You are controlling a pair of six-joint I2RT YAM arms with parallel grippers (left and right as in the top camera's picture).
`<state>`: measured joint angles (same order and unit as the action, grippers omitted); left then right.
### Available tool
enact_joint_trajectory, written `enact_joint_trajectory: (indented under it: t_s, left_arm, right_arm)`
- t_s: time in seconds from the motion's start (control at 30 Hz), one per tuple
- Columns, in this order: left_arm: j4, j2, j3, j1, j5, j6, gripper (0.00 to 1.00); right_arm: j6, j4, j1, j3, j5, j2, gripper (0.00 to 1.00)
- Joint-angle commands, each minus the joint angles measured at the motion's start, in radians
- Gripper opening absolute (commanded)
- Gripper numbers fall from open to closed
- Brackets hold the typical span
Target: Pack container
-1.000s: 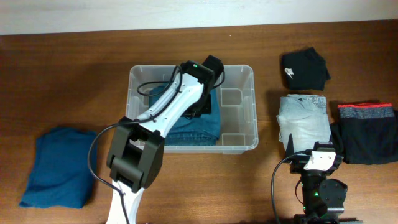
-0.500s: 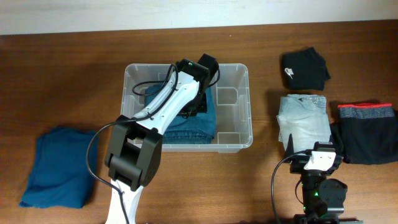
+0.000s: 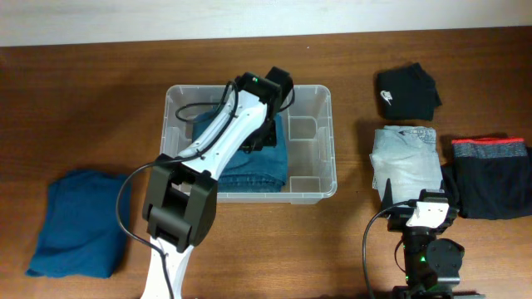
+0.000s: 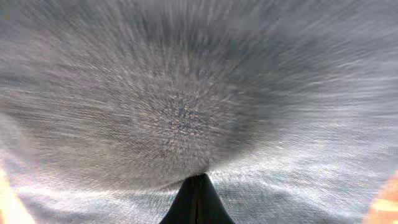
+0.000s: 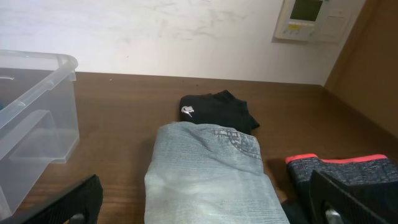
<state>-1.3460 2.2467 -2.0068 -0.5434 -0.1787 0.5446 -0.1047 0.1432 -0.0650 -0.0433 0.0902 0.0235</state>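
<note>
- Wooden table: everything sits on it.
- Container: clear bin, upright, mid-table toward the far edge, between the teal garment on my left and the folded stack on my right, well apart from both.
- Left arm: reaches over the near wall and down into the bin.
- Teal garment: folded, near-left part of the table.
- Dark blue jeans: folded, inside the bin, filling its left part; right part bare.
- Light-wash jeans: folded, right of the bin.
- Dark garment with a red-orange band: just beside the light jeans, far right.
- Black top with a white logo: behind the light jeans.
- Right gripper: jaws spread wide, nothing between them, low by the near edge.
- Left gripper: fingertips pressed together against blurred denim; I cannot tell whether cloth is pinched.
</note>
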Motion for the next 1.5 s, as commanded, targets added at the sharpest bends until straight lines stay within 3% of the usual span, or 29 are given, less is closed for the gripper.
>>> enact_joint_trajectory:
  t_s: [0.0,0.23,0.67,0.93,1.17,1.33,1.47]
  left_arm:
    - [-0.035,0.003,-0.138,0.009,-0.028,-0.029,0.01]
    - [-0.139,0.003,-0.369,0.011,-0.027,-0.053,0.01]
    - [-0.113,0.009,-0.384,-0.009,0.195,-0.114,0.02]
    - [-0.094,0.016,-0.384,-0.022,0.249,-0.128,0.01]
    - [-0.079,0.016,-0.382,-0.021,0.261,-0.150,0.01]
    - [-0.080,0.016,-0.382,-0.021,0.256,-0.151,0.01]
    - [-0.080,0.016,-0.382,-0.021,0.216,-0.150,0.01]
  right_arm:
    - [0.004,0.018,-0.008,-0.002,0.023,0.001,0.98]
    - [0.004,0.018,-0.008,-0.002,0.023,0.001,0.98]
    - [0.017,0.009,-0.008,-0.002,-0.001,0.001,0.98]
    - [0.314,-0.037,-0.008,-0.002,-0.489,0.001,0.99]
    - [0.365,-0.292,-0.008,-0.037,-0.707,0.001,0.98]
    - [0.365,-0.117,-0.008,-0.196,-0.608,0.062,0.98]
    - [0.351,0.077,-0.008,-0.396,-0.542,0.245,0.98]
